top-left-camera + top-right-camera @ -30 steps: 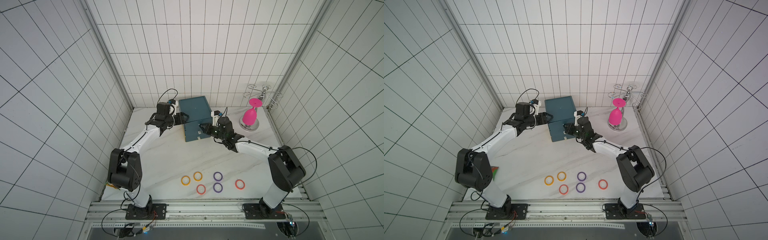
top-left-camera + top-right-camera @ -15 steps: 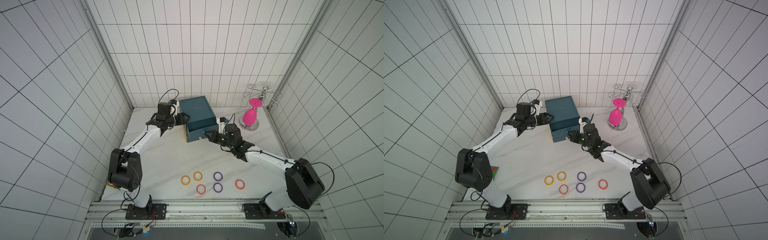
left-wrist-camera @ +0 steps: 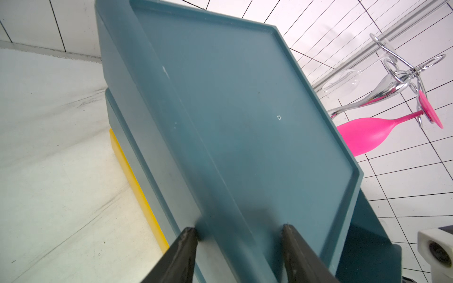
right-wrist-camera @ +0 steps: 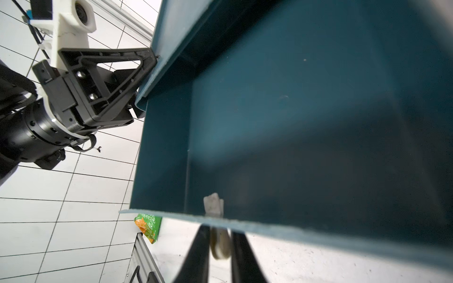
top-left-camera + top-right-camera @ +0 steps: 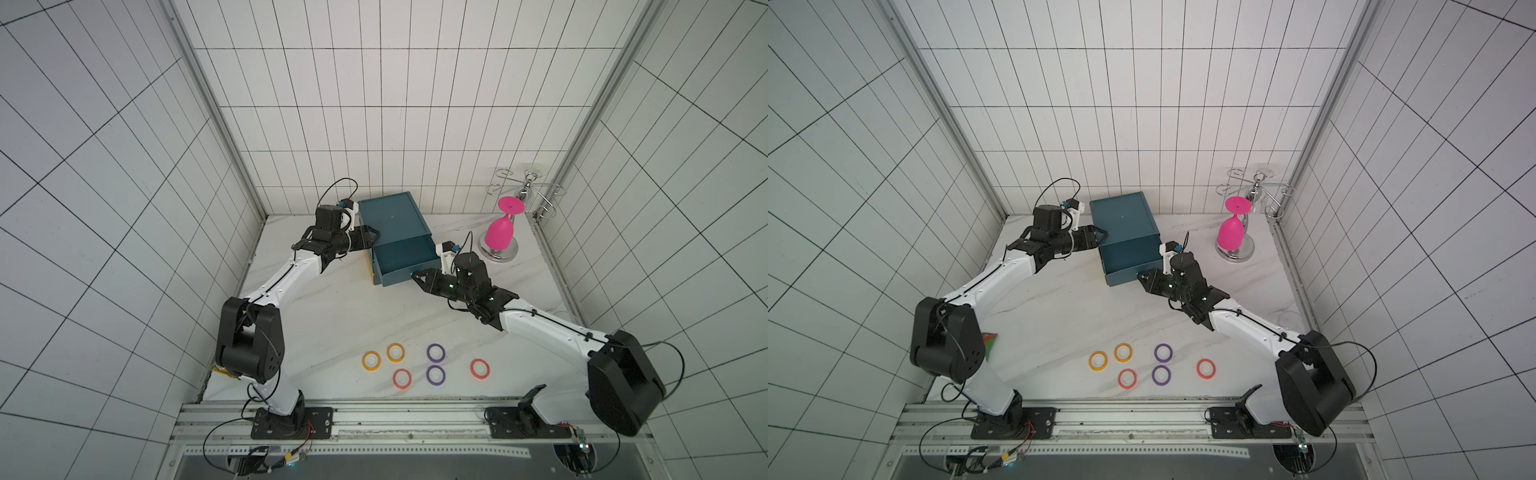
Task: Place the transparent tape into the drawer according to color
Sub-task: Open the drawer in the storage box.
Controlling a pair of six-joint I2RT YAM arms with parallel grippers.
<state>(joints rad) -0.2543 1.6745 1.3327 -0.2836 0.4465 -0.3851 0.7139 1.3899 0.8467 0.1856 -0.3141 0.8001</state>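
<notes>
- Taking the back wall as 12 o'clock, the boxy dark-teal plastic cabinet [image 5: 390,220] stands at 12 o'clock on the white marbled tabletop [image 5: 332,316]. Its teal top drawer [image 5: 405,257] juts out toward 6 o'clock, and the part of its inside that shows is bare.
- The left gripper [image 5: 371,237] is at the cabinet's 9 o'clock side. In the left wrist view its black fingers [image 3: 186,247] stand well apart, straddling the cabinet's upper edge with the tips against it.
- The right gripper [image 5: 415,276] sits at the drawer's front wall, on its 6 o'clock side. In the right wrist view its two fingers closely flank the pale round drawer knob [image 4: 219,247]. Whether they press it or stand just clear cannot be told.
- All six small flat tape rings lie near 6 o'clock on the tabletop, well apart from the cabinet and both grippers.
- One orange-yellow tape ring [image 5: 371,360] lies just beside the second orange-yellow tape ring [image 5: 395,352], at the 7 o'clock end of the group.
- One purple tape ring [image 5: 436,353] lies just beyond the other purple tape ring [image 5: 436,375], mid-group.
- One red tape ring [image 5: 402,378] lies between the yellow and purple pairs. The other red tape ring [image 5: 479,368] lies alone toward 5 o'clock.
- A pink wine glass [image 5: 502,235] is upside down on a chrome wire rack [image 5: 525,193] at 2 o'clock.
</notes>
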